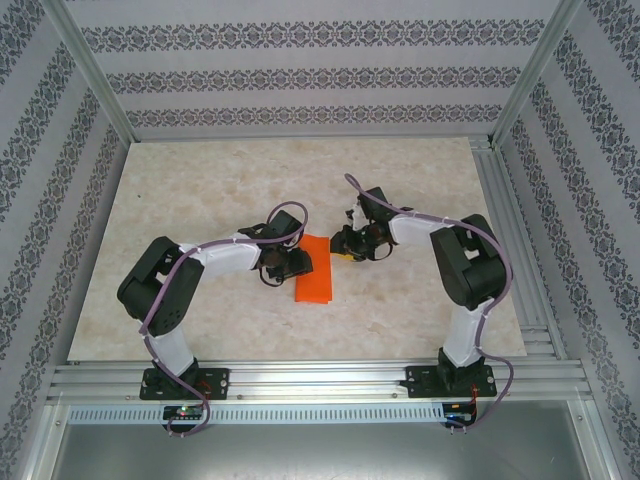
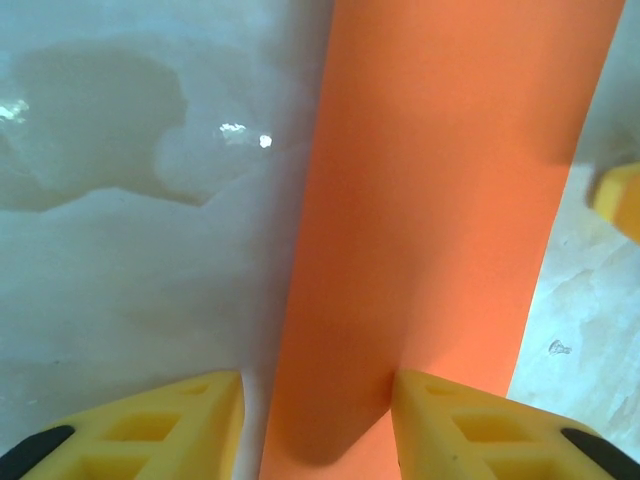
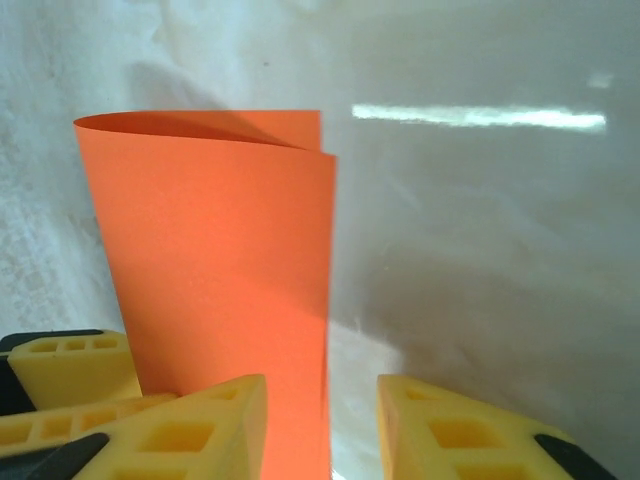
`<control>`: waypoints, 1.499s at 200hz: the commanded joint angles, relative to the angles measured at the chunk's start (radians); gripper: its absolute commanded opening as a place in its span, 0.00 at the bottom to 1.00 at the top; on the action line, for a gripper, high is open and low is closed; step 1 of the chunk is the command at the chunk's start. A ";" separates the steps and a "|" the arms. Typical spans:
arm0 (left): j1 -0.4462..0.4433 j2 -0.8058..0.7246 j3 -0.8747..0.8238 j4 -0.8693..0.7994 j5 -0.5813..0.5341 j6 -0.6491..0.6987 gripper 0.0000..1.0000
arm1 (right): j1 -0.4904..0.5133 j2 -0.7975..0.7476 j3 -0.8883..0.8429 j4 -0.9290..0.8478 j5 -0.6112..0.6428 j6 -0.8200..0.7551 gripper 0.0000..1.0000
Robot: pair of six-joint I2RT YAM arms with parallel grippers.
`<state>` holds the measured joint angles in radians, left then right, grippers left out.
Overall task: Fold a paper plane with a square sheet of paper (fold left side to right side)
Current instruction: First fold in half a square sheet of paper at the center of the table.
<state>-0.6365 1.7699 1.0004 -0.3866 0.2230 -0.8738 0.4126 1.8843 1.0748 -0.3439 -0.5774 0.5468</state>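
L end effector (image 2: 318,400): jaws apart, not clenched, nothing grasped. The long edge of the orange paper (image 2: 440,200) runs into the gap; one jaw is over the sheet, the other over bare surface (image 2: 120,250). R end effector (image 3: 322,400): released too, jaws apart, with the paper's free edge in the gap. The paper is folded in two layers, and at the far end in R wrist cam they gape a bit. In top cam I see it lying flat approx. mid-surface, between both end effectors, each just beside it.
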 commanded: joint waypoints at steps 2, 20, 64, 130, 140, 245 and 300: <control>-0.016 0.039 0.018 0.038 -0.020 -0.023 0.48 | -0.017 -0.055 -0.040 -0.015 0.043 -0.038 0.34; -0.015 0.040 0.024 0.041 -0.017 -0.030 0.49 | -0.021 -0.056 -0.063 -0.019 0.038 -0.055 0.29; -0.016 0.053 0.045 0.031 -0.026 -0.043 0.52 | -0.020 -0.062 -0.106 0.020 0.018 -0.038 0.22; -0.014 0.083 0.053 0.035 -0.024 -0.067 0.52 | -0.021 -0.077 -0.127 0.015 0.022 -0.042 0.22; -0.014 0.086 0.055 0.036 -0.025 -0.072 0.52 | -0.020 -0.079 -0.130 0.016 0.021 -0.042 0.22; -0.005 0.103 0.070 0.029 -0.005 -0.116 0.51 | -0.011 -0.083 -0.149 0.028 0.021 -0.034 0.22; -0.002 0.109 0.064 0.061 0.037 -0.134 0.55 | -0.005 -0.084 -0.152 0.031 0.023 -0.028 0.22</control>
<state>-0.6357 1.8126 1.0679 -0.4553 0.2298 -0.9810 0.3927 1.8183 0.9405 -0.2981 -0.5613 0.5213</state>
